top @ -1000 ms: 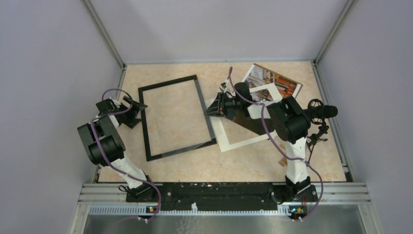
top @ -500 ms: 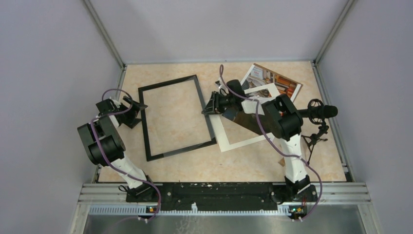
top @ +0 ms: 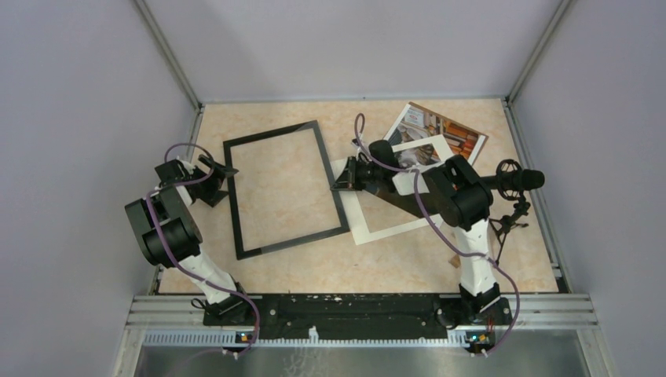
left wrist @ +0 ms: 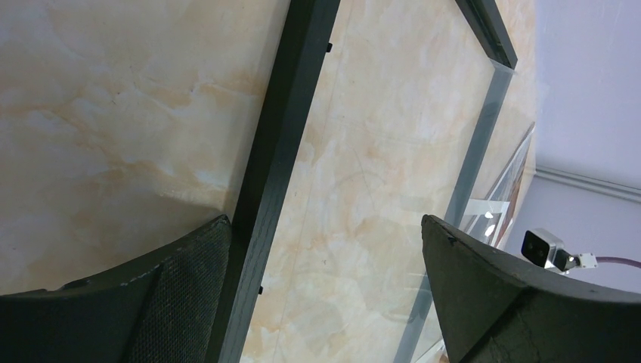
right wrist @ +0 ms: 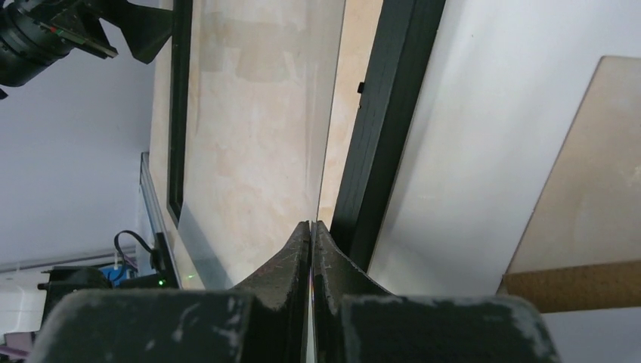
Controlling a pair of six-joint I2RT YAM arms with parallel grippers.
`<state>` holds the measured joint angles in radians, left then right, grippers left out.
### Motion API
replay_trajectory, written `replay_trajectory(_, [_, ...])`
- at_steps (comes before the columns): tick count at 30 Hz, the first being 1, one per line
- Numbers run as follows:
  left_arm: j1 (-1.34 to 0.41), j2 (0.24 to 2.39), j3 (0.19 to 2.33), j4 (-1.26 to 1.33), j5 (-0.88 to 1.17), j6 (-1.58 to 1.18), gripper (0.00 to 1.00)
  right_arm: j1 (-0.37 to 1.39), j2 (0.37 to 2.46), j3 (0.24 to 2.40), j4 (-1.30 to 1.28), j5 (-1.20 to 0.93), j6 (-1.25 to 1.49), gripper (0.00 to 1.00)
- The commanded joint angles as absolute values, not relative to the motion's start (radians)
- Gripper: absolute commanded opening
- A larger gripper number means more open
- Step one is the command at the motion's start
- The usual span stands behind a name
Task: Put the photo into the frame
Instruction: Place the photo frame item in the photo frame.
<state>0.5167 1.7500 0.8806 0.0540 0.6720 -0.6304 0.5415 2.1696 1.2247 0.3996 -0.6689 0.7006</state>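
left arm point(top: 169, 228) sitting folded up at own side, left gripper point(top: 226, 169) pointing right, hanging low, fingers point(left wrist: 181, 295) gaping wide. right arm point(top: 459, 196) stretching out leftward, right gripper point(top: 339, 177) riding low, fingers point(right wrist: 291, 261) pinching tight together.

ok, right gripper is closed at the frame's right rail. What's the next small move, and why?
Probably raise the right gripper slightly without opening it. A thin clear sheet looks pinched between its fingertips beside the frame's right rail; it likely must tilt out before the photo, at the far right, goes in.
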Motion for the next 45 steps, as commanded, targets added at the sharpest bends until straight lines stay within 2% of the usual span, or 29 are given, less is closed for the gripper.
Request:
replay_trajectory(1, [0.518,1.717,0.862,0.069,0.684,-0.631,0.98,0.549,2.093,1.175,0.554,-0.641,0.72,0.0])
replay_trajectory(13, [0.54,1.654,0.802,0.18,0.726,-0.691,0.98,0.551,2.065,1.061,0.888,-0.699,0.868,0.0])
replay_trajectory(21, [0.557,1.645,0.76,0.282,0.78,-0.751,0.98,0.564,2.087,1.07,1.031,-0.74,0.918,0.0])
replay_trajectory(26, [0.558,1.651,0.759,0.278,0.777,-0.754,0.98,0.59,2.098,1.115,0.97,-0.719,0.883,0.0])
replay_trajectory(45, [0.558,1.649,0.766,0.255,0.762,-0.741,0.98,0.601,2.107,1.12,1.051,-0.732,0.93,0.0])
